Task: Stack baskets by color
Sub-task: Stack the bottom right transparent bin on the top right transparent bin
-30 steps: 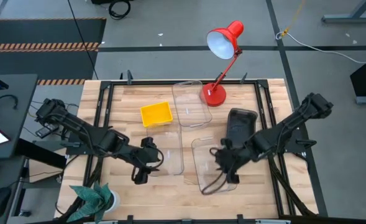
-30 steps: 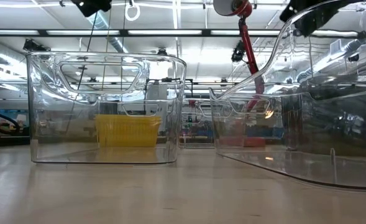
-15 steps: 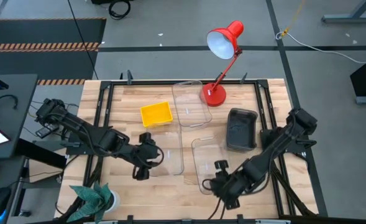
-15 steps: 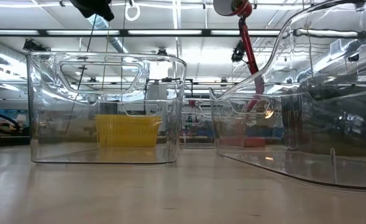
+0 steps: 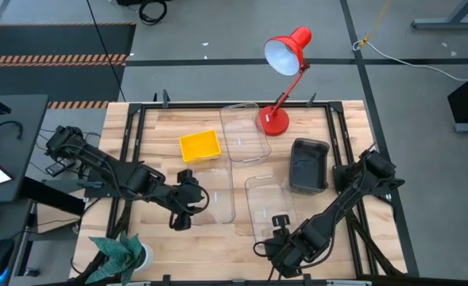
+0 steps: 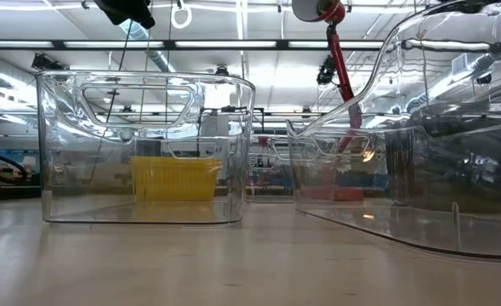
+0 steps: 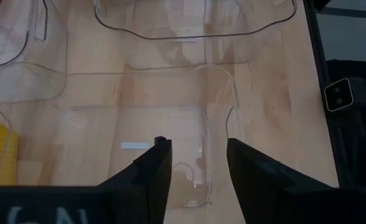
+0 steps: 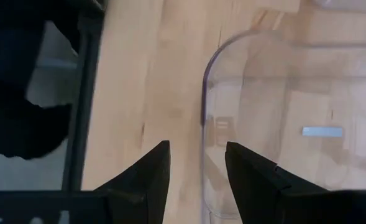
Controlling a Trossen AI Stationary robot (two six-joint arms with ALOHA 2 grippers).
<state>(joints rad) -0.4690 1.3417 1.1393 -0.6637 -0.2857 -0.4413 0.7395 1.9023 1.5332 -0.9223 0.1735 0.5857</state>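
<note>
Both hands work at clear baskets near the front of the wooden counter [image 5: 154, 135]; the left hand [image 5: 187, 208] sits at the near end of the left clear basket [image 5: 216, 197], its two dark fingers [image 7: 151, 177] parted in the air above the basket's rim; the right hand [image 5: 275, 241] hangs at the near end of the front clear basket [image 5: 267, 202], fingers [image 8: 150, 174] apart and astride the basket's rounded rim, with no firm grip to be seen.

In the low view that front basket stands flat on the wood.

A third clear basket [image 5: 244, 131] lies toward the back of the counter, just beside the base of the red desk lamp [image 5: 283, 71]; the small yellow basket [image 5: 199, 146] sits to its left, apart from it; the smoky dark grey basket [image 5: 307, 164] rests on the right side, beside the front clear basket's far end.
</note>
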